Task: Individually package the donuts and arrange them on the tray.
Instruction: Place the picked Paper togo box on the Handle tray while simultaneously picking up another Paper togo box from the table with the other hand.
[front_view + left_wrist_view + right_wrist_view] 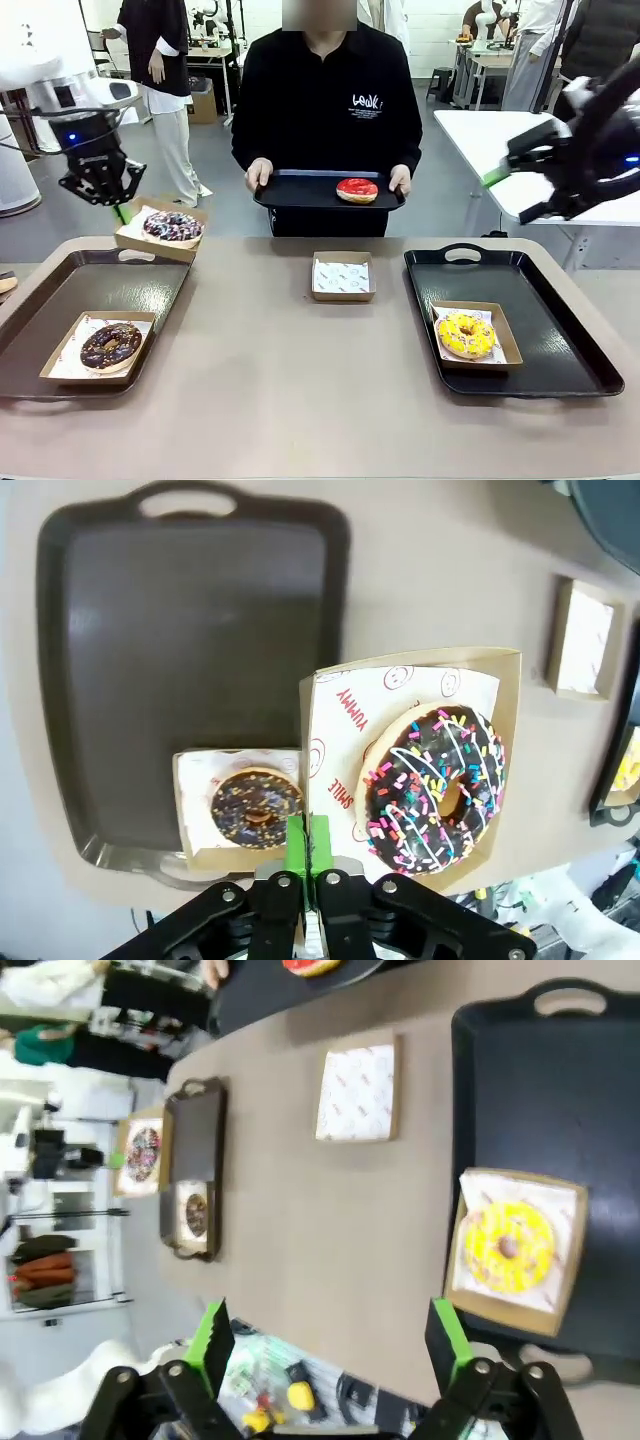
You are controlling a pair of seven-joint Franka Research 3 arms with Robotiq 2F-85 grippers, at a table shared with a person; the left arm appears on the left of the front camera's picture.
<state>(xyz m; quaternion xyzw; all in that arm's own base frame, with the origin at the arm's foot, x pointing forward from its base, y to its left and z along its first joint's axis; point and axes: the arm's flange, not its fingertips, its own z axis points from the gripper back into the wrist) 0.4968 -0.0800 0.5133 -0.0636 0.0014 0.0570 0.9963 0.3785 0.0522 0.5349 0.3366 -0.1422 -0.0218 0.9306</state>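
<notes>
My left gripper [120, 207] is shut on the edge of a cardboard box [330, 730] that holds the purple-dark sprinkled donut [172, 226] [438, 786], raised above the far end of the left tray [60, 300]. On that tray the chocolate donut [110, 345] [256, 808] sits in its own box. The yellow donut [466, 335] [507, 1246] lies boxed on the right tray [560, 330]. A person at the far side holds a black tray [290, 190] bearing the red glazed donut [357, 190]. My right gripper [510, 190] [328, 1340] hangs open, high at the right, empty.
An empty paper-lined box [342, 277] [358, 1093] stands at the table's middle, near the far edge. The left tray's far half [190, 630] is bare beneath the raised box. A white table [480, 140] stands behind at the right.
</notes>
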